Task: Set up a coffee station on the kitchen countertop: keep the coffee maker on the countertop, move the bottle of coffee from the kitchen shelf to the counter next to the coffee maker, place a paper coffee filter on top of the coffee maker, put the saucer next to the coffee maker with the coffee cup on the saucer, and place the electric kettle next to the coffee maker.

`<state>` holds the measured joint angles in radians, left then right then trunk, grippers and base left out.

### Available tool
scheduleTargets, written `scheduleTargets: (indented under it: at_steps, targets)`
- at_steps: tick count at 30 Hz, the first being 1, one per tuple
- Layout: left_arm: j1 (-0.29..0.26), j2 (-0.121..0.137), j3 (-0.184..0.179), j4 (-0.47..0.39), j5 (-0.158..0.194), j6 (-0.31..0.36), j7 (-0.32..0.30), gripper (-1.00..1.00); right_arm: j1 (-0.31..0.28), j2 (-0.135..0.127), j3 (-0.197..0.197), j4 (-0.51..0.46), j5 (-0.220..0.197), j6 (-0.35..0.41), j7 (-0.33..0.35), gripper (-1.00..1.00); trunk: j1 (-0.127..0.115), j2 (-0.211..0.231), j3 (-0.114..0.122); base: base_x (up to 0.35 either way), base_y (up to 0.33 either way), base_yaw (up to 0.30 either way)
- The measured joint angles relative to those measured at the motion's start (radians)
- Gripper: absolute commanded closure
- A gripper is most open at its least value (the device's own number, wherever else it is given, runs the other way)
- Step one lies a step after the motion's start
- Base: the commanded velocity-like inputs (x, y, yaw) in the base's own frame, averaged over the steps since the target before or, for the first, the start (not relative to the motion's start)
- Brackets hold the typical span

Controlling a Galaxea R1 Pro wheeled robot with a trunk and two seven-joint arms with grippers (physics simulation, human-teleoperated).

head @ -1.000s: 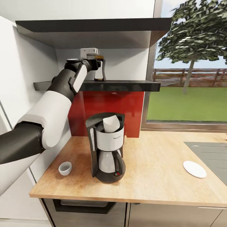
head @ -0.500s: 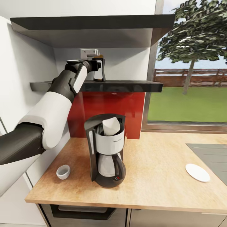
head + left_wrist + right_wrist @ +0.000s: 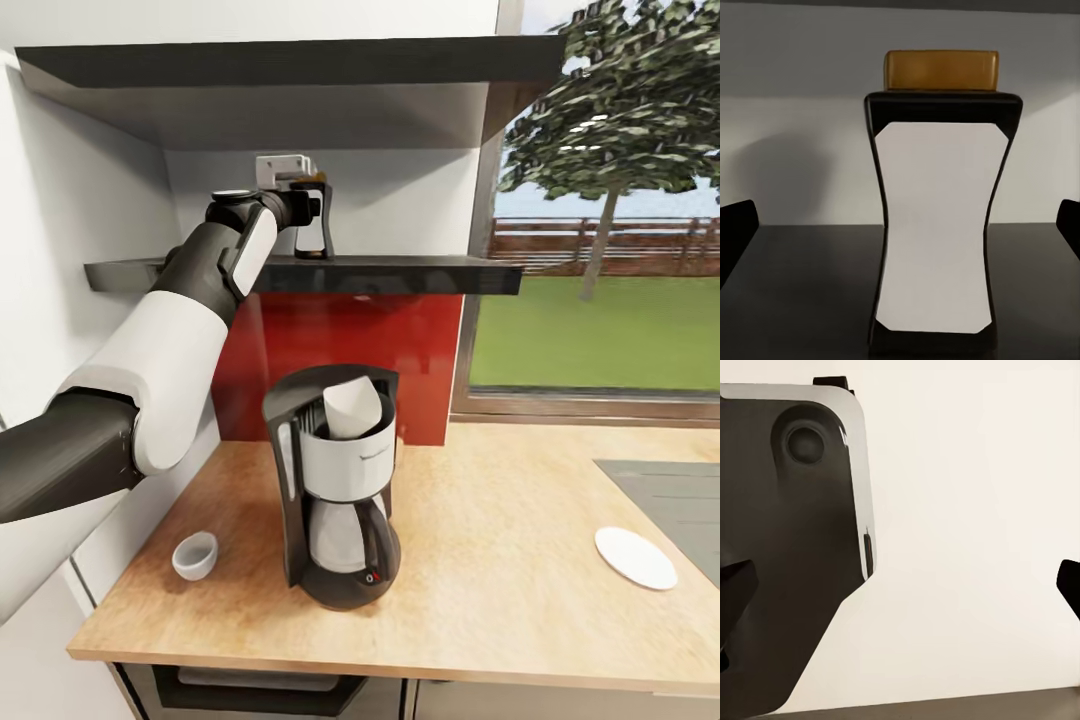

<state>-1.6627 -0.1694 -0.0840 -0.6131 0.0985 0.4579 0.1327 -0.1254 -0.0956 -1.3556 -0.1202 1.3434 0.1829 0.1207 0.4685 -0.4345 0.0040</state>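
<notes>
Up in the upper left of the frame, the left arm reaches onto the kitchen shelf (image 3: 400,272), its left gripper (image 3: 312,208) level with the bottle of coffee (image 3: 316,220). From the left wrist camera the bottle of coffee (image 3: 937,225) stands upright on the dark shelf between the two finger tips at the picture's edges, so the jaws are wide and not yet touching it. Over the last second the whole view has slid a little, which I take as the head or base shifting; the arm and bottle keep the same relation, so the grasp seems no nearer closing.

Lower left on the tabletop (image 3: 520,560) sits the coffee cup (image 3: 194,555), apart from the coffee maker (image 3: 335,490) at centre, which already carries the paper coffee filter (image 3: 352,408) in its top. Far right lies the saucer (image 3: 635,557), well apart from the machine.

The right gripper (image 3: 900,585) has its jaws spread wide, holding nothing.
</notes>
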Motion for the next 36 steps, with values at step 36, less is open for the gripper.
scheduleTargets:
  at_steps: [36]
  targets:
    - [0.036,0.0,0.0,-0.001,0.0,-0.026,0.0,-1.0,0.0,0.0,0.001,0.0,0.0,0.0,0.0,-1.0,0.0,0.0,0.0,0.066,-0.014,0.0]
